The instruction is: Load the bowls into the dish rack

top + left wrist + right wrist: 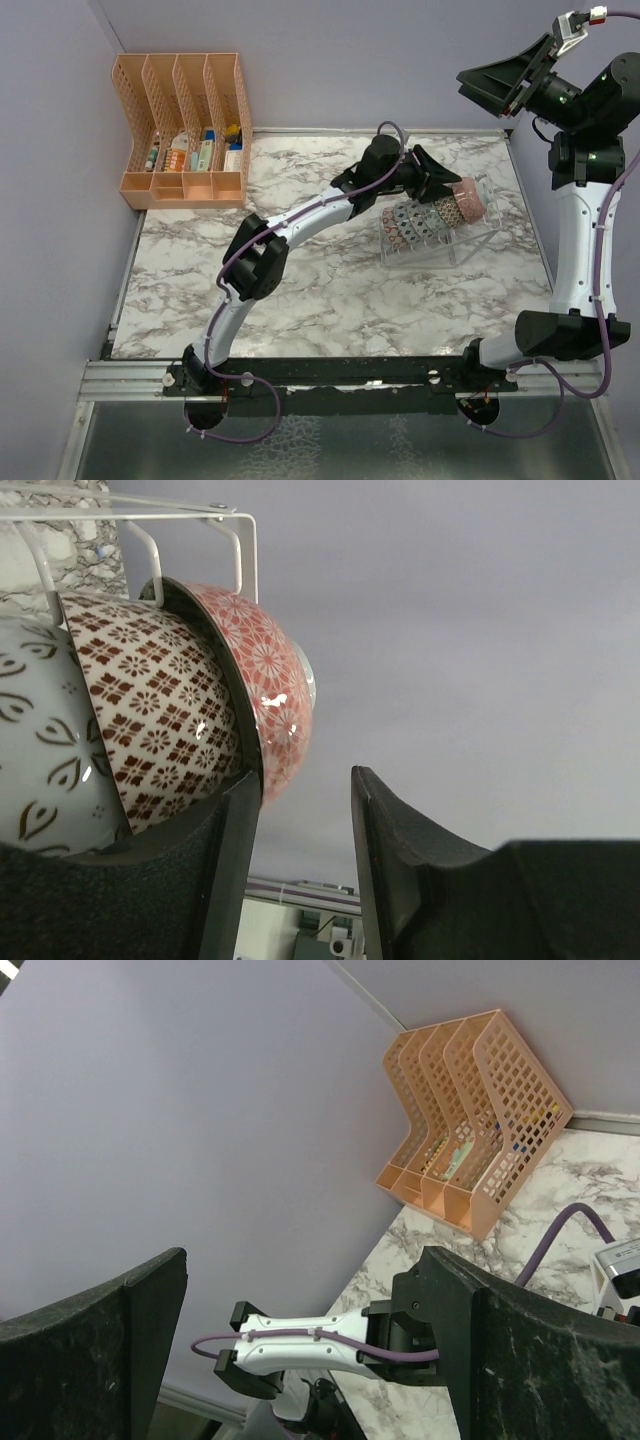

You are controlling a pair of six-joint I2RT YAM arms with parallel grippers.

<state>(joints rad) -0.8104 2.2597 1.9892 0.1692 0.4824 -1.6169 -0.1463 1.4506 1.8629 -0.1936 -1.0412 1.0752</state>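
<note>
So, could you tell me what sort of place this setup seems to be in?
Probably a robotics lab cell, not a kitchen: two arms bolted to a rail at a marble-pattern table, plain lilac walls closing it in, and an office organiser in the corner, plus a rack of bowls.

Patterned bowls (430,215) stand on edge in a row in the wire dish rack (425,255), pink bowl (466,200) rightmost.

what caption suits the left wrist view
Left pincer open beside a red bowl standing on edge in the wire rack
</note>
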